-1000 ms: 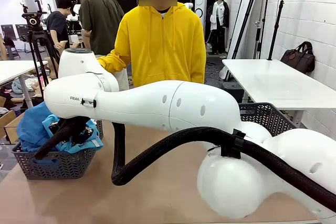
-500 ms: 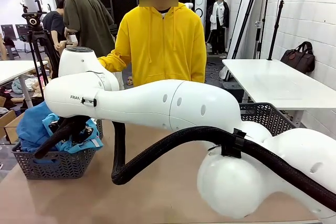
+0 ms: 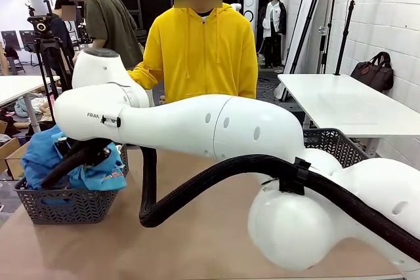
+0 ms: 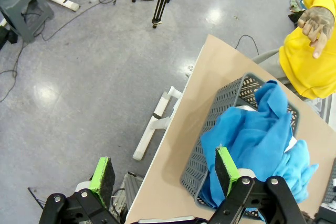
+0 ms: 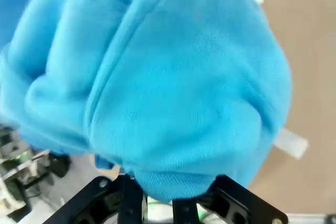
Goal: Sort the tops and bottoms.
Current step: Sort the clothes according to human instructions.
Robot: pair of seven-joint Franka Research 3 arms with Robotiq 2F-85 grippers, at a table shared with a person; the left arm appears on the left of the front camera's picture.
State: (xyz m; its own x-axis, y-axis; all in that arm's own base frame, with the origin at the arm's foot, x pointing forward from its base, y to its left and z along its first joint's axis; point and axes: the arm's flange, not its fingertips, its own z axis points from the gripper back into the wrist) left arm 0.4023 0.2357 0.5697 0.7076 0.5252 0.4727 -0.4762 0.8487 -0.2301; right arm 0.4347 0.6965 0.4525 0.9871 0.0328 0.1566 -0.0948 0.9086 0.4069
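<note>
While the turquoise garment [image 5: 173, 82] hangs bunched directly ahead of the right gripper [image 5: 157, 203], that gripper's fingers are pinched together on its lower fold, above the grey mesh basket [image 3: 65, 204]. The left gripper [image 4: 165, 174] hovers off to the side of the same basket, fingers spread wide and empty. The right arm is judged better placed to carry the garment onward.
</note>
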